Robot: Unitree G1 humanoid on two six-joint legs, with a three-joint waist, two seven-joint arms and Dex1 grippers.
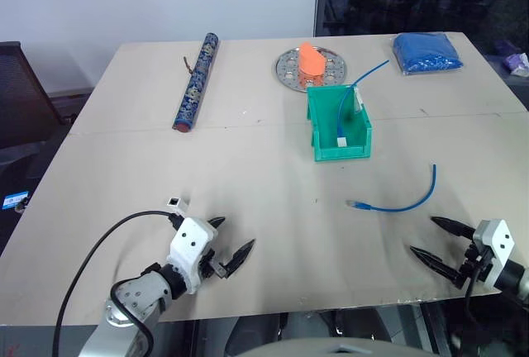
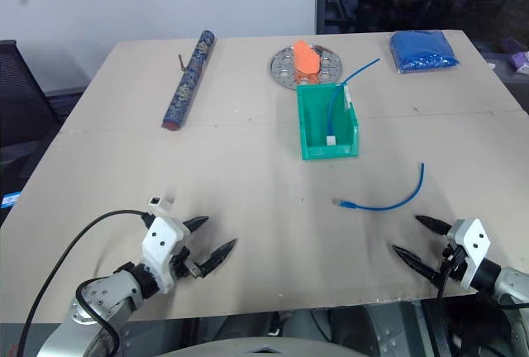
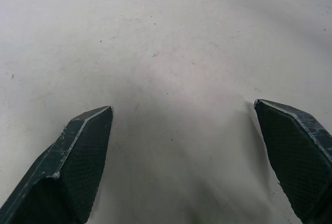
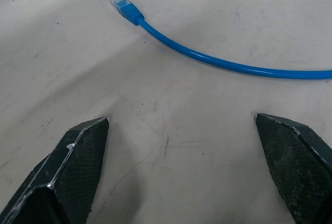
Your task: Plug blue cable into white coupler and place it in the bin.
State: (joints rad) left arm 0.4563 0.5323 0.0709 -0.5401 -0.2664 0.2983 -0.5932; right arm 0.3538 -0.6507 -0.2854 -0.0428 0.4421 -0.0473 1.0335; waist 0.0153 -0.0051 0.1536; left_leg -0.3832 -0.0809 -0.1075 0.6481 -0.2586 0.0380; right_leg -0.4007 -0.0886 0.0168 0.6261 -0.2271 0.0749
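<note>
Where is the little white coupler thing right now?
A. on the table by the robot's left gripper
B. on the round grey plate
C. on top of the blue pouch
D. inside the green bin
A: the white coupler sits on the bare table just beyond the open left gripper, far from the green bin, which already holds another blue cable.

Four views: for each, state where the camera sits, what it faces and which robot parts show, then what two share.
Left and right eye views: head, looking forward and down over the table; both arms show, left pincer and right pincer open.
Left wrist view: along the left pincer's fingers at bare tabletop.
Right wrist view: along the right pincer's fingers at the blue cable.
Shared: head and right wrist views both show that cable.
</note>
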